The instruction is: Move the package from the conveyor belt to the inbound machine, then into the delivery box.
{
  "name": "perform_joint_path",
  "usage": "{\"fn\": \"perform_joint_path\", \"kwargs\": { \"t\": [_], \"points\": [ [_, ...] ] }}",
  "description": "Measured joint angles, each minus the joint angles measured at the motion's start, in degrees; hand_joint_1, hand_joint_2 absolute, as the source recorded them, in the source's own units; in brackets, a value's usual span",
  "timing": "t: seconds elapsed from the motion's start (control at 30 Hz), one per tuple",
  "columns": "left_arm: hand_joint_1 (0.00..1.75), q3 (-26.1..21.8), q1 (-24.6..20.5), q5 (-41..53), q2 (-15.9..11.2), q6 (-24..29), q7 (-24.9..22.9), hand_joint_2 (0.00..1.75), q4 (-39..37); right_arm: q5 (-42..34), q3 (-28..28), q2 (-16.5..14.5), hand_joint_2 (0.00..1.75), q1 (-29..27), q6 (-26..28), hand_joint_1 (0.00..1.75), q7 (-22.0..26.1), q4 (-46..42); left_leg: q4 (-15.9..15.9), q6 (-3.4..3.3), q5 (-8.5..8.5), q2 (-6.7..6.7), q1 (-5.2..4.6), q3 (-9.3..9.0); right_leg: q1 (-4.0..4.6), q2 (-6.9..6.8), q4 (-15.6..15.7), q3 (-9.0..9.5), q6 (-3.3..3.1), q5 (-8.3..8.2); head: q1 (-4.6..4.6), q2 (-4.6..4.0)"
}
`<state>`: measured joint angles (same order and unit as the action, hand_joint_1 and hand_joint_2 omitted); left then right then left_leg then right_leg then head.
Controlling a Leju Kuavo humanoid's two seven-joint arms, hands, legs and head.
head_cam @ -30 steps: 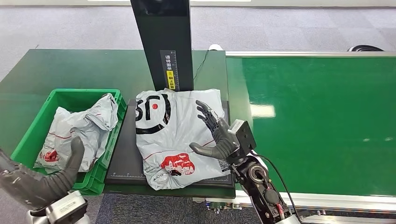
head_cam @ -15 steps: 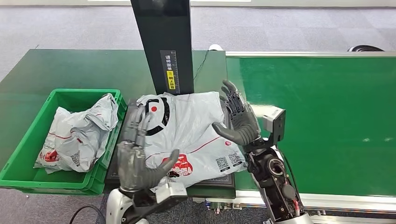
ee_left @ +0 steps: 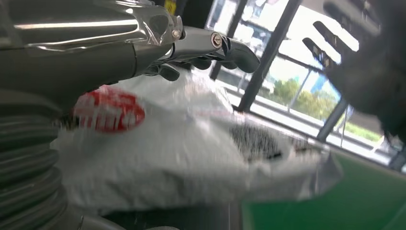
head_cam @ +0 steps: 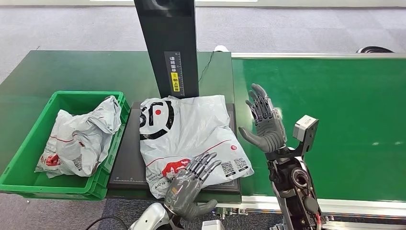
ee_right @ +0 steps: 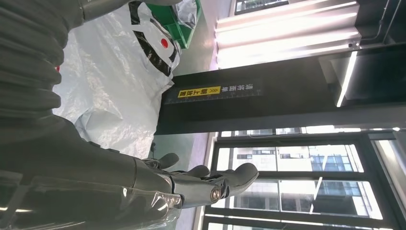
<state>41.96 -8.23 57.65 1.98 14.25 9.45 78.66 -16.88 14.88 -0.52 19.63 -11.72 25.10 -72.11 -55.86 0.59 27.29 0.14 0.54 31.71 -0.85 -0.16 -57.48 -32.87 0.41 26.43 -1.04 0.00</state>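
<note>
The package (head_cam: 189,136) lies flat on the black scanner tray (head_cam: 125,163). Left hand (head_cam: 189,187) spread at the package's near edge; right hand (head_cam: 263,125) spread, empty, beside the package.

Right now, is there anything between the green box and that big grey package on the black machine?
In the head view, only a bare strip of the machine's black platform separates the green box from the grey package.

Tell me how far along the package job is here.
Done: the package lies on the inbound machine's platform, off the conveyor belt. In hand: nothing; the left hand hovers open at its near edge, the right hand is raised open beside it. Left: moving it into the delivery box, where another package lies.
</note>
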Motion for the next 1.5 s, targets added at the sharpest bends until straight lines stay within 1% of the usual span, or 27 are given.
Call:
{"fn": "perform_joint_path", "kwargs": {
  "t": [0.23,0.4,0.5,0.67,0.87,1.03,1.2,1.23,1.3,1.33,1.37,1.43,1.5],
  "points": [
    [0.00,2.7,-4.3,-1.0,0.2,-1.9,-0.3,1.75,-7.1,-0.5,-0.6,-0.3,1.75,0.0,-2.9,0.00,-0.7,-1.0,0.0,0.00,-0.01,-0.01,0.00,0.00,0.00,0.00,0.0,0.00,0.00,-0.01,0.00,0.00],
    [0.00,3.0,-8.1,0.7,0.5,-2.1,-1.9,1.75,-10.1,0.2,-0.1,-0.6,1.75,0.0,-4.5,0.00,-0.7,-2.5,0.0,-0.01,-0.02,-0.01,0.00,0.00,0.00,0.00,0.0,0.01,-0.01,-0.01,-0.01,0.00],
    [0.00,1.6,-10.2,0.9,0.5,-0.8,-2.2,1.75,-10.9,1.3,0.6,-0.6,1.75,-0.1,-4.9,0.00,-0.1,-3.1,0.0,0.00,-0.03,0.00,0.01,0.00,0.01,0.00,0.0,0.01,-0.02,-0.02,-0.01,0.00],
    [0.00,-3.7,-13.2,-1.3,0.4,1.0,-1.8,1.75,-10.7,2.3,1.4,-0.6,1.75,0.3,-5.0,0.00,1.2,-3.0,0.0,0.01,-0.05,-0.01,0.01,0.00,0.01,0.00,0.0,0.03,-0.02,-0.04,-0.01,0.00],
    [0.00,-8.3,-14.8,-2.2,-0.5,1.1,-2.3,1.75,-9.6,2.2,2.1,-0.6,1.75,1.4,-5.2,0.00,1.2,-2.3,0.0,0.01,-0.06,-0.02,0.01,0.00,0.01,0.00,0.0,0.03,-0.02,-0.04,0.00,0.00],
    [0.00,-9.3,-14.8,-0.6,-1.3,0.3,-3.4,1.75,-10.3,1.6,2.4,-0.6,1.75,2.2,-5.3,0.00,1.2,-2.2,0.0,0.01,-0.06,-0.02,0.01,0.01,0.01,0.00,0.0,0.03,-0.02,-0.04,0.01,0.00],
    [0.00,-8.5,-14.1,1.0,-1.6,-0.6,-3.6,1.75,-13.7,1.0,2.5,-0.5,1.75,2.9,-5.2,0.00,1.2,-2.2,0.0,0.01,-0.06,-0.01,0.01,-0.02,0.01,0.00,0.0,0.03,-0.02,-0.04,0.00,0.00],
    [0.27,-8.2,-13.8,1.1,-1.7,-0.7,-3.5,1.75,-14.5,0.9,2.5,-0.5,1.75,2.8,-5.2,0.00,1.2,-2.2,0.0,0.01,-0.06,-0.01,0.01,-0.03,0.01,0.00,0.0,0.03,-0.02,-0.04,0.01,0.00],
    [0.97,-7.5,-13.2,1.1,-1.7,-0.9,-3.1,1.75,-16.1,0.9,2.4,-0.5,1.75,2.5,-5.1,0.00,1.2,-2.3,0.0,0.01,-0.05,0.00,0.01,-0.03,0.01,0.00,0.0,0.03,-0.02,-0.04,0.00,0.00],
    [1.36,-7.2,-13.0,1.1,-1.7,-1.1,-2.9,1.75,-16.8,0.9,2.3,-0.5,1.75,2.4,-5.1,0.00,1.3,-2.3,0.0,0.01,-0.05,0.00,0.01,-0.03,0.01,0.00,0.0,0.03,-0.02,-0.04,0.00,0.00],
    [1.50,-6.9,-12.8,1.1,-1.7,-1.2,-2.7,1.75,-17.4,1.0,2.2,-0.5,1.75,2.3,-5.0,0.00,1.4,-2.3,0.0,0.01,-0.05,0.00,0.01,-0.03,0.01,0.00,0.0,0.03,-0.02,-0.04,0.00,0.00],
    [1.65,-6.5,-12.6,1.1,-1.8,-1.5,-2.4,1.75,-18.5,1.1,1.9,-0.5,1.75,2.1,-5.1,0.00,1.6,-2.4,0.0,0.01,-0.06,0.00,0.01,-0.03,0.01,0.00,0.0,0.04,-0.02,-0.04,0.00,0.00],
    [1.71,-6.2,-12.6,0.8,-1.8,-1.6,-2.0,1.75,-19.2,1.3,1.7,-0.5,1.75,2.1,-5.1,0.00,1.6,-2.4,0.0,0.00,-0.06,-0.01,0.01,-0.04,0.01,0.00,0.0,0.06,-0.02,-0.04,0.00,0.00]
  ]
}}
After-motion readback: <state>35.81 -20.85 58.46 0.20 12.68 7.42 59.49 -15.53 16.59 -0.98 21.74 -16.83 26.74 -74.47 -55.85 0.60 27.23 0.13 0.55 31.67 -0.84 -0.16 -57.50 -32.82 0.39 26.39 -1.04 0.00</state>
